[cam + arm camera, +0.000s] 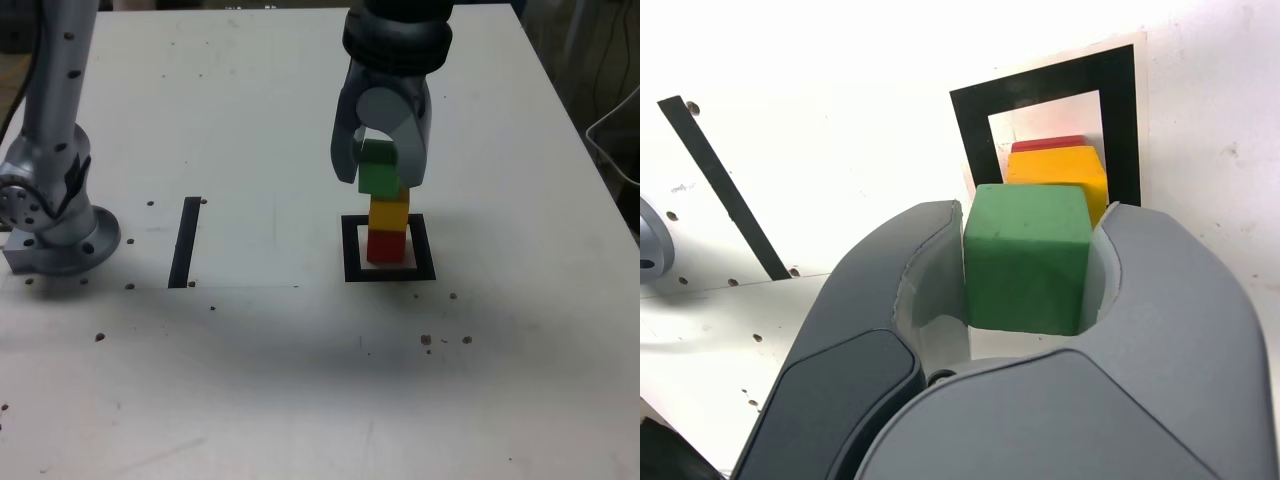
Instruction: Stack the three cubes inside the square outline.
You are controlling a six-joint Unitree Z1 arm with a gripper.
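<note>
Inside the square outline point(389, 274), on the white table point(250, 120), we record a red cube point(386, 246) resting on the white centre, with a yellow cube point(389, 212) stacked directly on it. Above these we list a green cube point(379, 173), pinched between the two jaws of the gripper point(381, 150), one jaw on each side of it. In the exterior view the green cube sits at the top of the column, shifted slightly toward that view's left of the yellow cube; we cannot tell whether its underside touches the yellow cube or hangs just above it. In the wrist view we note the green cube point(1027, 256) pressed between the grey fingers point(1170, 300), with the yellow cube point(1060, 175) and a sliver of the red cube point(1045, 145) beyond it, framed by the outline point(970, 130). Further items: a straight black strip point(185, 242), well apart toward the exterior view's left, and the arm's grey base point(55, 215) beyond that.
</note>
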